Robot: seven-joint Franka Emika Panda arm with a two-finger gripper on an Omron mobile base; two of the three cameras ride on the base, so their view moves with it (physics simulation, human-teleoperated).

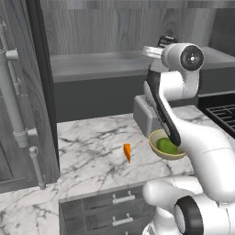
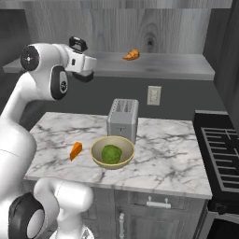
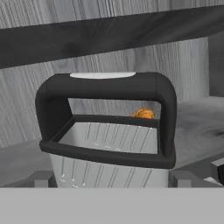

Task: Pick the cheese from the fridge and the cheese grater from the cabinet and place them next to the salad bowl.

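Rendered home kitchen. White marble surface (image 2: 158, 154) carries a silver toaster (image 2: 123, 119), with a salad bowl (image 2: 112, 152) of greens just in front of the toaster and a cheese (image 2: 75, 151) wedge left of it. Drawer fronts (image 1: 105, 209) with silver handles sit below. Black stove (image 2: 224, 154) is right of the toaster, a wall outlet (image 2: 153, 94) behind it, and a grey wood-grain cabinet (image 2: 154, 28) above holding a croissant-like item (image 2: 131, 55).

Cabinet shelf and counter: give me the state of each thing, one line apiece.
cheese grater: upright in front of the cabinet shelf, gripped between the jaws, lifted.
cheese: on the counter, left of the bowl.
salad bowl: upright, greens inside.
toaster: upright behind the bowl.
croissant: on the shelf.
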